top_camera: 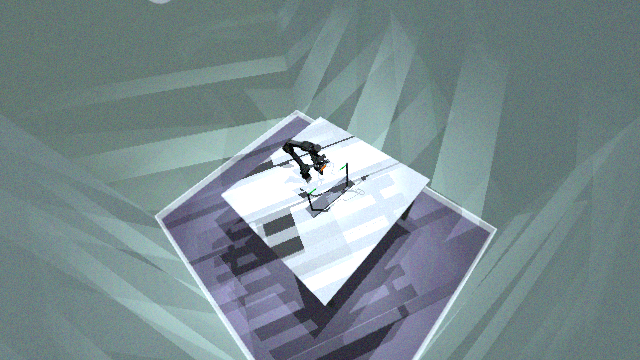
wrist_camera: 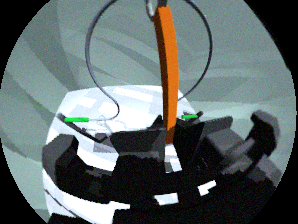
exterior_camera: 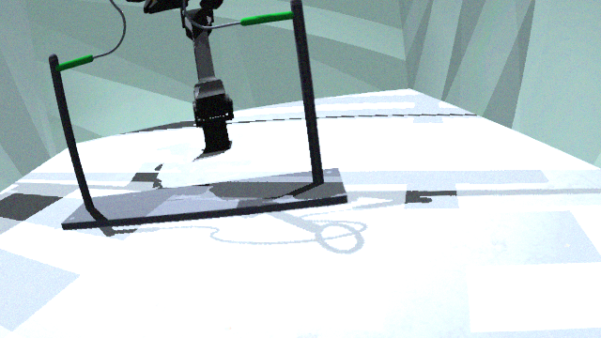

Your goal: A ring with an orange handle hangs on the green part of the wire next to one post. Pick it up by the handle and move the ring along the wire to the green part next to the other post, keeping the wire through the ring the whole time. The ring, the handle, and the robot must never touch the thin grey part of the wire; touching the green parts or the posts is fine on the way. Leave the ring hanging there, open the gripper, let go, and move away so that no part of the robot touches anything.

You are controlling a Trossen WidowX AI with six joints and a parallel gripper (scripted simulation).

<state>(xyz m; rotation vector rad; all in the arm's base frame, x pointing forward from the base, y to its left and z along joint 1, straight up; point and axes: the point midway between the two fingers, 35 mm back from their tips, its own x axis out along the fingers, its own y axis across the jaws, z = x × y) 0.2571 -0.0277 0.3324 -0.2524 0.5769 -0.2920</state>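
My gripper is shut on the orange handle and holds it high above the stand. In the wrist view the ring is at the handle's top, and the grey wire arches up above it. The wire runs between two dark posts: the left post and the right post. Each post has a green part: the left green part and the right green part. In the exterior view the ring is out of sight above the top edge, and I cannot tell if it touches the wire.
The posts stand on a dark flat base plate on the white table. The arm's column rises behind the plate between the posts. The table's edges drop to a purple floor.
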